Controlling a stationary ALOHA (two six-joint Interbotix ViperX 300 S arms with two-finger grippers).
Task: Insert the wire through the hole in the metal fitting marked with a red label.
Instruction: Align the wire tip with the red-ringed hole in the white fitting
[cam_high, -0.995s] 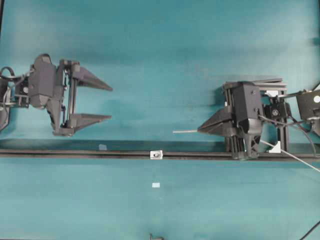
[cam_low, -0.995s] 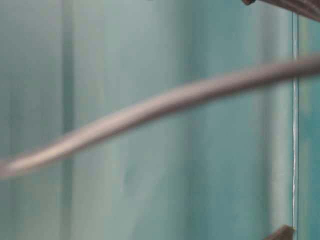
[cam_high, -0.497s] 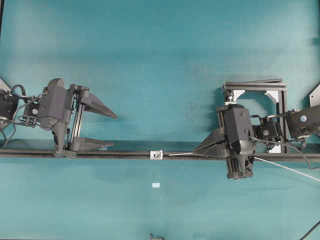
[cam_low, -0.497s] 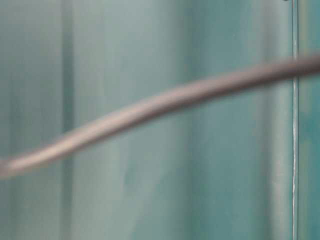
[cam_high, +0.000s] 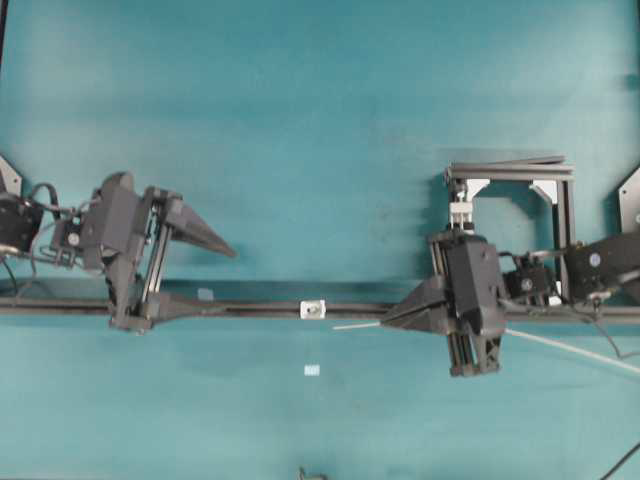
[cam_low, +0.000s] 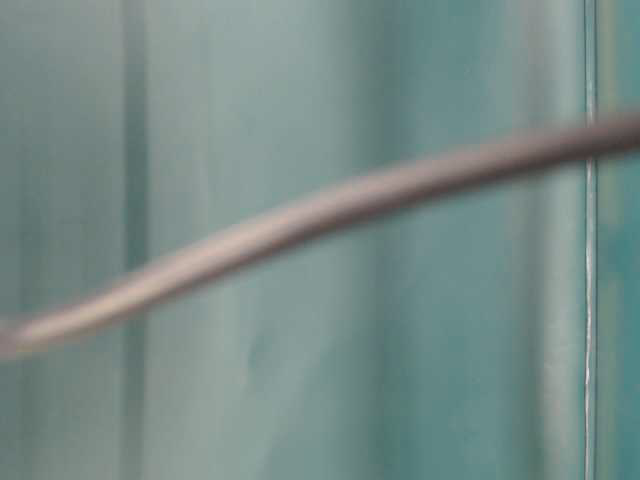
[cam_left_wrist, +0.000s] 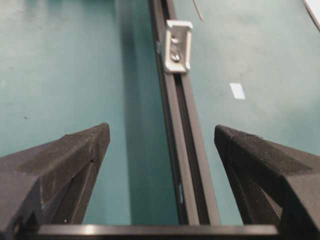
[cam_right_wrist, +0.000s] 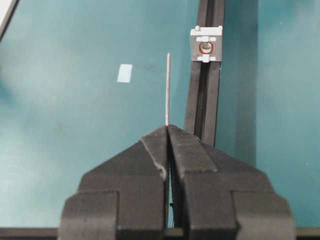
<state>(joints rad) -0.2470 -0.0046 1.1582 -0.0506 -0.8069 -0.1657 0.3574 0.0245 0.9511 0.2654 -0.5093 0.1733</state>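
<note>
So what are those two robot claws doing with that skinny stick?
The right gripper is shut on the wire, with its tip pointing toward the metal fitting on the black rail. The wire isn't in the hole yet; its tip sits a little to one side of the fitting. The left gripper is open on both sides of the rail, holding nothing.

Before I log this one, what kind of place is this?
Probably a lab test bench: a bare teal tabletop, a black rail carrying a small metal fitting, and a black frame.
</note>
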